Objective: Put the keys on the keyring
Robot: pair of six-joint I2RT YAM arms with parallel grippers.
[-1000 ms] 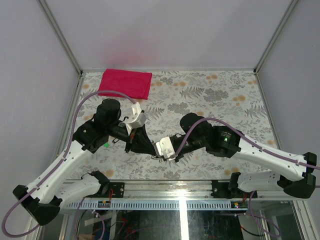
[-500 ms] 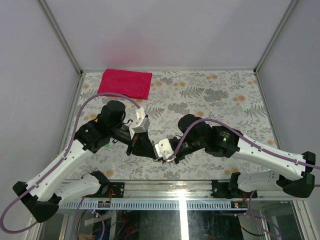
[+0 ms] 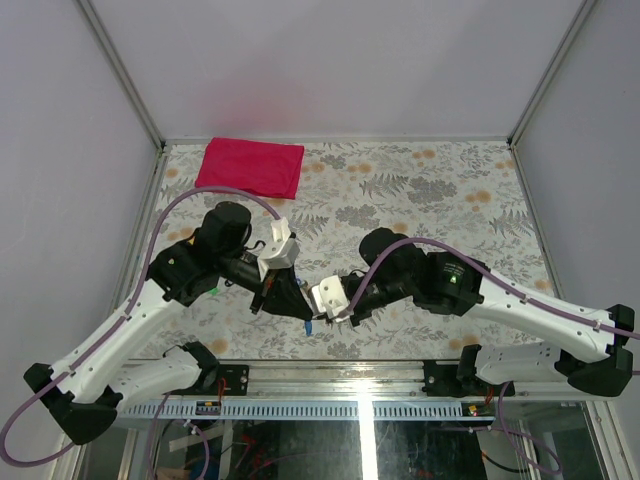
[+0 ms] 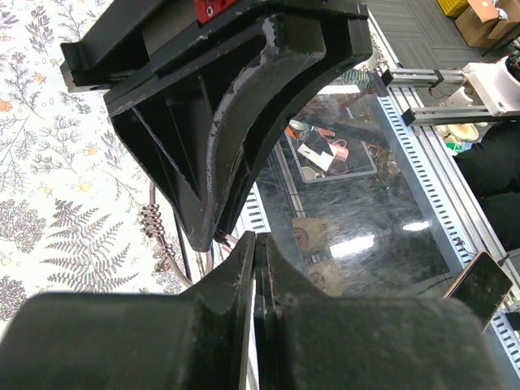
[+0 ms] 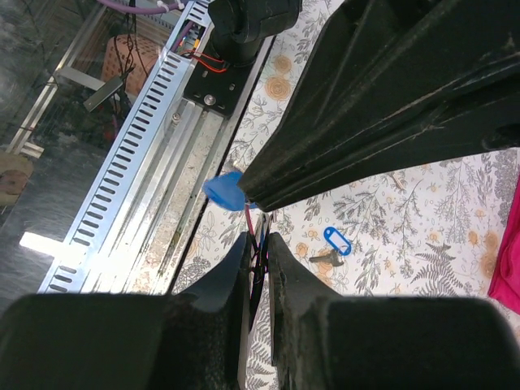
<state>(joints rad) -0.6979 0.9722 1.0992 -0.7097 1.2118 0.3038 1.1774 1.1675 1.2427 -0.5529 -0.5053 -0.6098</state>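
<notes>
A key with a blue head (image 5: pixel 223 191) is just below the tips of my left gripper (image 4: pixel 260 244), which is shut. From above, that blue head (image 3: pixel 310 327) shows just below the two meeting grippers near the table's front edge. My right gripper (image 5: pixel 258 240) is shut on the keyring (image 5: pixel 262 231), seen as thin wire loops pinched between its fingers. A silver wire coil (image 4: pixel 153 221) hangs beside the right gripper's fingers (image 4: pixel 219 162). The left gripper (image 3: pixel 303 312) and right gripper (image 3: pixel 322 312) are tip to tip. A second key (image 5: pixel 325 258) with a blue oval tag (image 5: pixel 335 240) lies on the table.
A red cloth (image 3: pixel 250 165) lies at the back left of the floral table (image 3: pixel 450 190). A small green tag (image 3: pixel 213 291) shows by the left arm. A slotted metal rail (image 5: pixel 138 162) runs along the front edge right under the grippers.
The left gripper has swung forward and down towards the right gripper's tips, and the blue key head now shows below them. Both grippers are still shut.
</notes>
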